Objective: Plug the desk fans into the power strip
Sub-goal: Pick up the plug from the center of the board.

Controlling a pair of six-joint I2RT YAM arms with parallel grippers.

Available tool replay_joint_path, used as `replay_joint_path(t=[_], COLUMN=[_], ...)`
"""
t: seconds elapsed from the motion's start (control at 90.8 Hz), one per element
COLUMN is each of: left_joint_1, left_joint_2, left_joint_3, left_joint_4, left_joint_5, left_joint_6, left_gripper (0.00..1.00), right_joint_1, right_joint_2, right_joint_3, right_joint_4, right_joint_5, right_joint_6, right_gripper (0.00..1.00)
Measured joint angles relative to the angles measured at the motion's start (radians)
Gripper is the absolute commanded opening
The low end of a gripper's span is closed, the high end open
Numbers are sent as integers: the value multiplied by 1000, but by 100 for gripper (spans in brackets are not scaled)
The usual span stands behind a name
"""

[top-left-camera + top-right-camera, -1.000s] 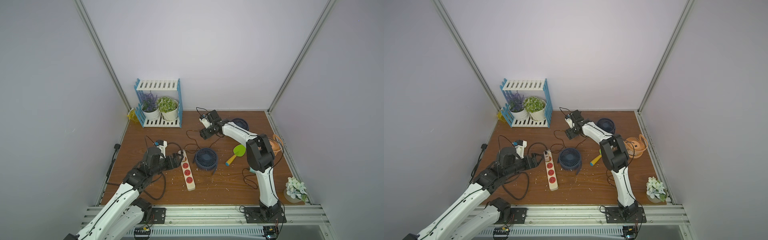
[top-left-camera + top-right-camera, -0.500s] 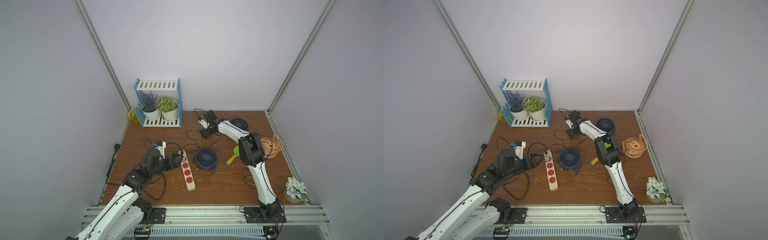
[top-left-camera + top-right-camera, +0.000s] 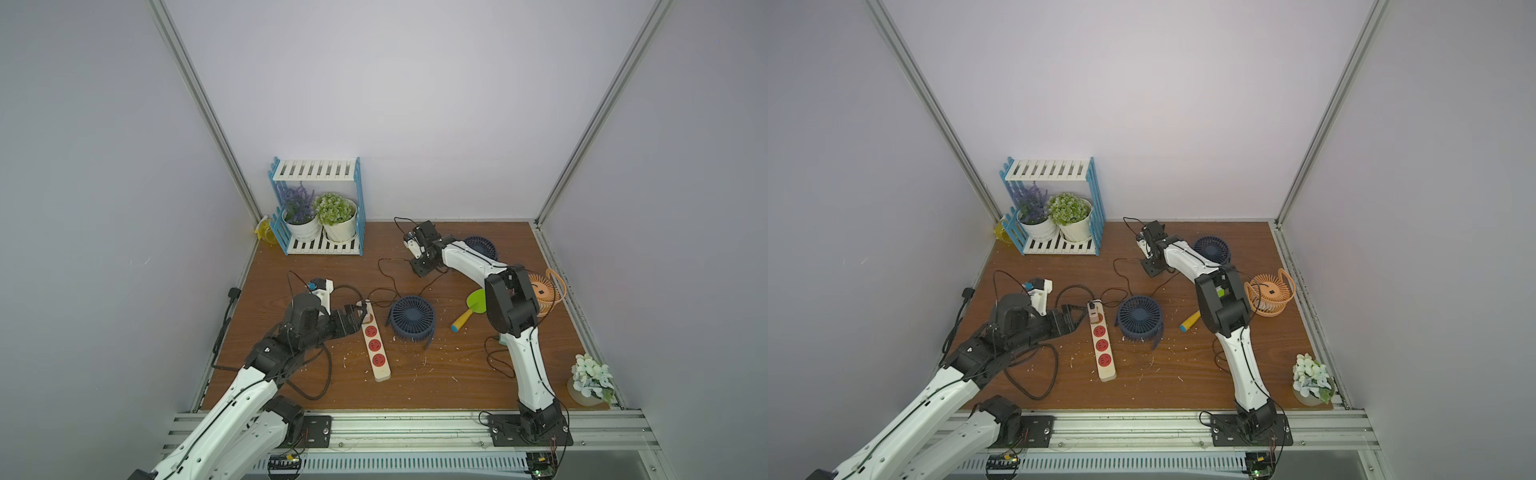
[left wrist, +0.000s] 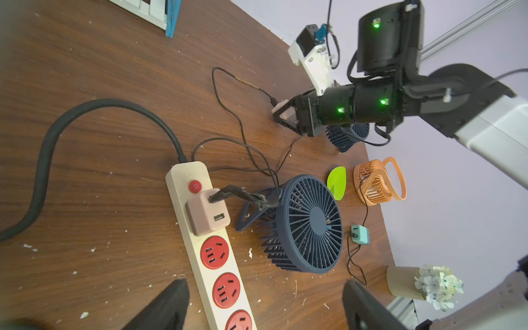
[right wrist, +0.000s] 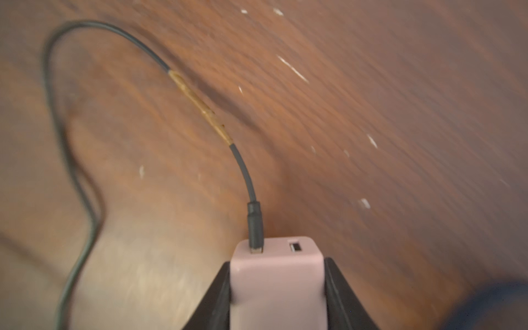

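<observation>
Left fingers [image 4: 168, 303] wide apart, power strip [image 4: 178, 177] between them; right fingers [image 5: 217, 300] tight around a pink adapter [image 5: 277, 280], far from it.

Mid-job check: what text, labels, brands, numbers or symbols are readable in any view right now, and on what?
"Power symbol" (a circle with a stroke, no letters): on the red button of the power strip.
Words, brands, numbers: none readable in any view. The pink adapter in the right gripper shows a plain face with no print, and the strip's red sockets carry no markings that can be read.
</observation>
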Motion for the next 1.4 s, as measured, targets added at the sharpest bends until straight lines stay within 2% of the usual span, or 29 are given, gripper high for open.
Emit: replay_joint_path(t=[0.121, 0.297, 0.407, 0.506, 0.727, 0.925, 1.134, 1.398], left_joint_1=[0, -18, -82, -142, -265, -362, -378, -406], left_joint_2=[41, 116, 170, 219, 327, 459, 557, 650], left_joint_3=[37, 94, 142, 183, 244, 311, 342, 380], left_joint_4=[50, 146, 205, 274, 439, 552, 676, 734], left_joint_5=[5, 14, 10, 10, 8, 9, 15, 18], left_joint_6=[23, 48, 66, 72, 79, 56, -136, -323], left_gripper=[87, 87, 86, 86, 84, 84, 85, 85], right_joint_1=[-3, -7, -9, -9, -10, -11, -11, -11], right_joint_2=[-264, -649, -835, -946, -1122, -1256, -1312, -1354], right_joint_3=[-148, -284, -364, -412, -472, -650, -869, -908], right_joint_4=[37, 112, 112, 79, -3, 59, 168, 276], right_joint_5=[28, 85, 121, 143, 122, -61, -216, -300], right_joint_6=[40, 108, 147, 180, 288, 444, 549, 575], right_gripper=[25, 22, 21, 20, 20, 19, 17, 16])
